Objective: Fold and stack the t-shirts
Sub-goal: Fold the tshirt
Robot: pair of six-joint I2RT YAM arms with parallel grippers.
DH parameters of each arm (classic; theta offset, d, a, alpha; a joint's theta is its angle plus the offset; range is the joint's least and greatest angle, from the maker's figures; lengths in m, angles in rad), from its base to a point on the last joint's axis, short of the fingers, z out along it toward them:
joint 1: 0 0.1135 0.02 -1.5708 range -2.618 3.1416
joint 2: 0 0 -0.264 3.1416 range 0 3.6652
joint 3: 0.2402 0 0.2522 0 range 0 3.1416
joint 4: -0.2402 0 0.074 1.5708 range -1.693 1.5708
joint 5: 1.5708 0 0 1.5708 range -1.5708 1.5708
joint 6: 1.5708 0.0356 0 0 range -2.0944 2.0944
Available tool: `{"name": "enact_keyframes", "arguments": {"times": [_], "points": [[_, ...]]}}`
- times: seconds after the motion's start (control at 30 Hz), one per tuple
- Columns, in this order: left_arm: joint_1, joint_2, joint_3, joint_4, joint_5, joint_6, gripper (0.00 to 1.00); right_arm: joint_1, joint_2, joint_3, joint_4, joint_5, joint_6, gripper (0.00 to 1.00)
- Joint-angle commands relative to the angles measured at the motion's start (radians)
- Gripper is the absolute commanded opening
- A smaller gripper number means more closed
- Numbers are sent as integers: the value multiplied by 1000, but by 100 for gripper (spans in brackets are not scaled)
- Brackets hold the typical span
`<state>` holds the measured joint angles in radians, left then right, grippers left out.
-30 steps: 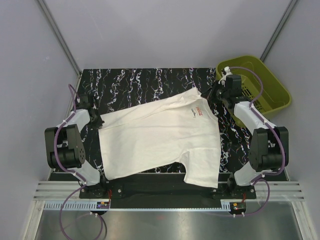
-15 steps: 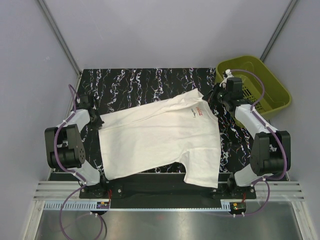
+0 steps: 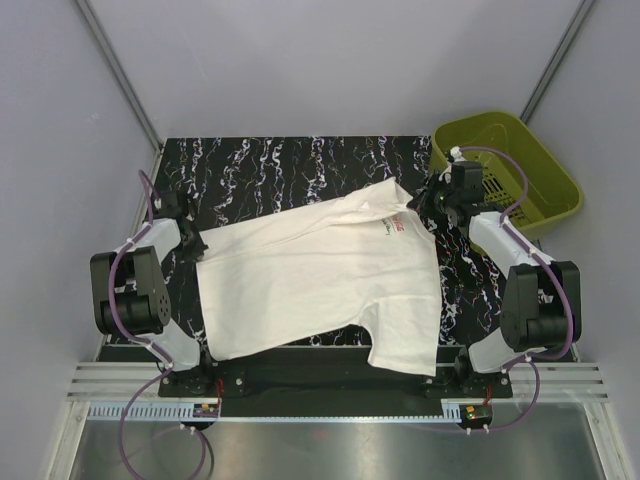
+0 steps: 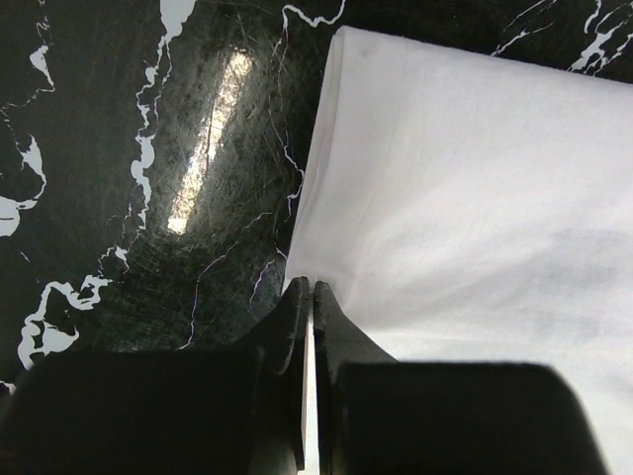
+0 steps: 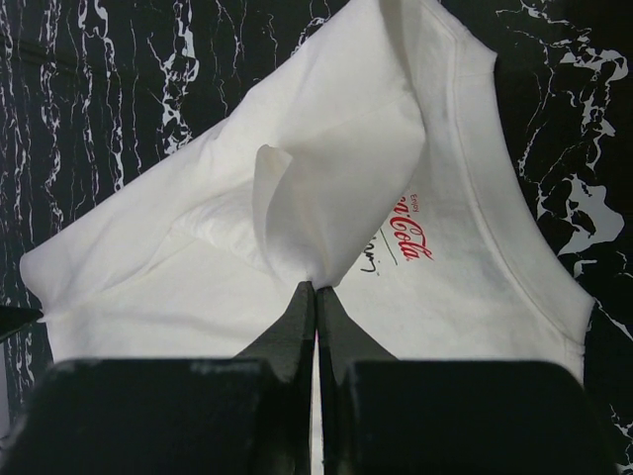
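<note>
The left pincer [image 4: 313, 287] has its jaws pressed together on the left edge of an off-white short-sleeved cloth t-shirt [image 4: 475, 198], low over the black, white-veined marble-patterned desk [image 4: 148, 148]. The right pincer [image 5: 316, 287] is likewise clamped tight, pinching a raised fold of the t-shirt [image 5: 346, 129] just beside the collar and small red lettering [image 5: 410, 237]. From above, the left pincer [image 3: 190, 240] and right pincer [image 3: 425, 195] hold opposite ends of the t-shirt [image 3: 320, 270], which lies spread across the middle of the desk [image 3: 280, 165], one sleeve reaching the near edge. A yellow-green plastic basket [image 3: 555, 195] stands at the far right corner, behind the right arm.
</note>
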<state>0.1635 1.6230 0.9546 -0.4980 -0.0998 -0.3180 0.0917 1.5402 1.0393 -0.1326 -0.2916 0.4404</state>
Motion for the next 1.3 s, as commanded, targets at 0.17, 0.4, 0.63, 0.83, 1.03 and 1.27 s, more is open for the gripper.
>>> {"name": "enact_keyframes", "arguments": {"times": [0.17,0.4,0.63,0.83,1.03,1.27], "points": [[5,8,-20,3,-34,7,0,-4,-65,-13,-13,69,-26,0],[5,20,-27,-11,-55,-10,0,-7,-63,-5,-13,69,-22,0],[5,47,-27,-13,-40,-19,0,-7,-61,-1,-32,88,-26,0],[8,57,-31,-13,-32,-32,0,-7,-63,-27,-30,108,-15,0],[7,38,-37,-14,-47,-33,0,-10,-58,-24,-32,129,-3,0],[5,-93,-13,-45,-41,-47,0,-13,-31,45,-45,112,4,0]]}}
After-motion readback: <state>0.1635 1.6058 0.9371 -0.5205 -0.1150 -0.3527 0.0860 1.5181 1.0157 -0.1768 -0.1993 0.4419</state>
